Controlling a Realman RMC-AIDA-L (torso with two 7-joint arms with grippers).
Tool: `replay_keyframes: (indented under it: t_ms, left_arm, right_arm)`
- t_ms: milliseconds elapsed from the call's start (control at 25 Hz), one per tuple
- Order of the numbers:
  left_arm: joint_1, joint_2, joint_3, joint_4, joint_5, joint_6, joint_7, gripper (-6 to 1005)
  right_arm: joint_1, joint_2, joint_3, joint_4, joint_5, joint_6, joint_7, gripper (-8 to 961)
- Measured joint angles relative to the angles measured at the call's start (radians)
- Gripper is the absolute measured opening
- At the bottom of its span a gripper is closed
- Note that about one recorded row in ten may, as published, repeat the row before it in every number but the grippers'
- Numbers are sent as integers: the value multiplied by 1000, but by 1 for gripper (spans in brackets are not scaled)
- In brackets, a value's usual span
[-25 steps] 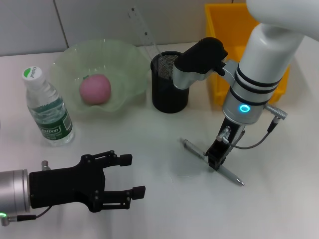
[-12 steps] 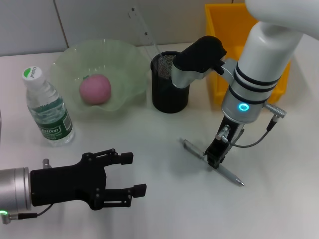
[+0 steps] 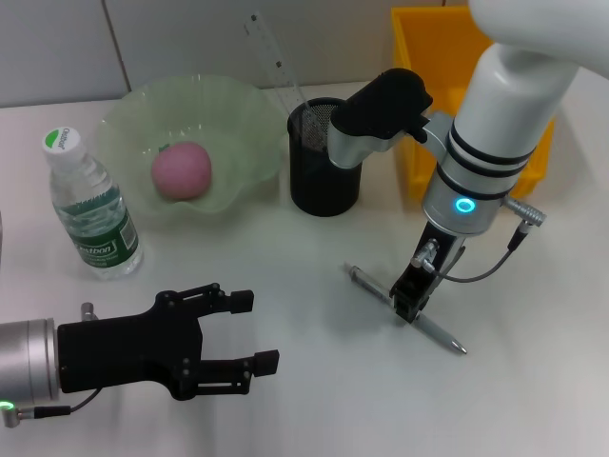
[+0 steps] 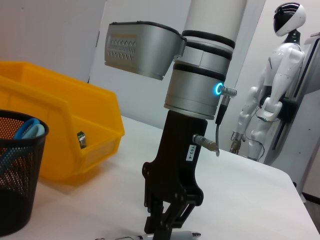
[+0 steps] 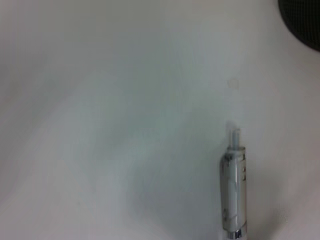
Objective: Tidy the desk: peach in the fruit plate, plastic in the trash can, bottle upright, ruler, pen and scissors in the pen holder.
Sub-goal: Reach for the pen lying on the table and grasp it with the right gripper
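A silver pen (image 3: pixel 433 329) lies flat on the white desk, and its end also shows in the right wrist view (image 5: pixel 233 192). My right gripper (image 3: pixel 409 309) points straight down with its fingers (image 4: pixel 172 212) pinched on the pen's middle. The black mesh pen holder (image 3: pixel 324 176) holds the clear ruler (image 3: pixel 271 62) and blue-handled scissors (image 4: pixel 25 129). A pink peach (image 3: pixel 181 170) sits in the green fruit plate (image 3: pixel 238 114). The bottle (image 3: pixel 90 205) stands upright at the left. My left gripper (image 3: pixel 255 331) hovers open and empty at the near left.
A yellow bin (image 3: pixel 428 76) stands at the back right, just beyond the right arm and beside the pen holder. Bare desk lies between the two grippers. A white humanoid robot (image 4: pixel 272 95) stands far off past the desk.
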State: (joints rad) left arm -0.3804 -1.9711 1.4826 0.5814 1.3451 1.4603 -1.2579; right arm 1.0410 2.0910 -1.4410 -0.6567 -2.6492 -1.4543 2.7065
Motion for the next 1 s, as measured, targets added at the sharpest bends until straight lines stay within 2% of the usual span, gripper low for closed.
replay_keyframes:
  t_ms: [160, 360, 800, 1000]
  left_arm:
    - [0, 0, -1, 0, 0, 0, 0, 863]
    - [0, 0, -1, 0, 0, 0, 0, 863]
    - [-2, -1, -12, 0, 2, 2, 0, 862]
    - [-3, -1, -12, 0, 2, 1, 0, 862]
  right_arm:
    - [-2, 0, -4, 5, 0, 8, -7, 166]
    - [8, 0, -4, 32, 0, 12, -10, 228]
    - [9, 0, -13, 32, 10, 14, -25, 275]
    - [10, 0, -15, 34, 22, 7, -35, 212]
